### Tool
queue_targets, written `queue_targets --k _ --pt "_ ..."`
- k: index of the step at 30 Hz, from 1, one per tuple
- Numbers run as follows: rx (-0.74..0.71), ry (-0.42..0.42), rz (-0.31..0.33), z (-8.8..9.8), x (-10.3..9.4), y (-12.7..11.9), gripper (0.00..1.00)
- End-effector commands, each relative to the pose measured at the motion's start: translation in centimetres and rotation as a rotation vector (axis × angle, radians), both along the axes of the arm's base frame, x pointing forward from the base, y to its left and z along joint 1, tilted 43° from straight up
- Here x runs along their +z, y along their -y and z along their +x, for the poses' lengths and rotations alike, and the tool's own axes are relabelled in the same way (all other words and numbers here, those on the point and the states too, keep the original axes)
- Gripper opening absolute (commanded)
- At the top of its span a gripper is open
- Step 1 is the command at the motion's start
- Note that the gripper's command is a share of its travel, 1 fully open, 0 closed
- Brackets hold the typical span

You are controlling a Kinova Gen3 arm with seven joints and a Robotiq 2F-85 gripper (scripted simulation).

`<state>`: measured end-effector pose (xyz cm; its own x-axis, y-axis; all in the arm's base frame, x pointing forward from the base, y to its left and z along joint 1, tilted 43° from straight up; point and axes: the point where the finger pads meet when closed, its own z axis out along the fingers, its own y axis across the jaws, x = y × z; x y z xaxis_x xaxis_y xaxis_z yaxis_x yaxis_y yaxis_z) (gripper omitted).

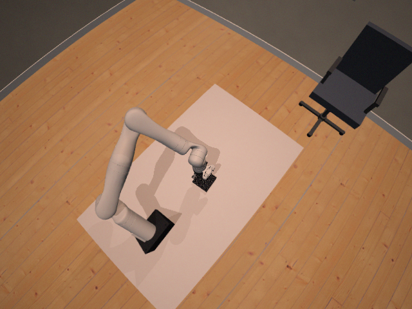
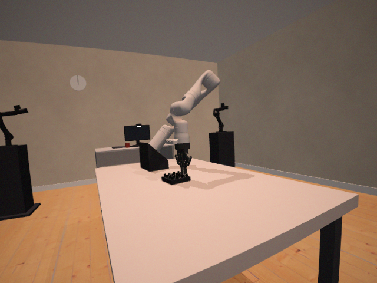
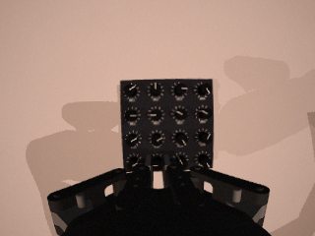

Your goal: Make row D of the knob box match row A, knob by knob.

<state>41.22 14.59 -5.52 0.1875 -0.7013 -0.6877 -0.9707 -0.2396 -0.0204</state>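
Note:
The black knob box stands on its feet on the white table. It carries four rows of four dark knobs with white lines. My gripper points straight down at the box's upper-left edge in the top view. In the wrist view its fingers are shut on a knob, the second from the left in the row nearest the camera. The printed names are too small to read, so I cannot tell which row this is.
The arm's black base block stands on the table behind the box. A dark office chair stands off the table's far corner. Two black pedestals with camera arms and a desk with a monitor stand by the walls.

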Motion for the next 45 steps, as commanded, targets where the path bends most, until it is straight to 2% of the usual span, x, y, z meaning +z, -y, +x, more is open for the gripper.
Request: queue_targets --k 1,28,45 --pt "-0.001 0.001 0.000 0.07 0.04 0.07 0.08" --pt "-0.005 -0.002 -0.001 0.06 0.04 0.07 0.08" --pt "-0.043 -0.037 -0.009 0.06 0.04 0.07 0.08"
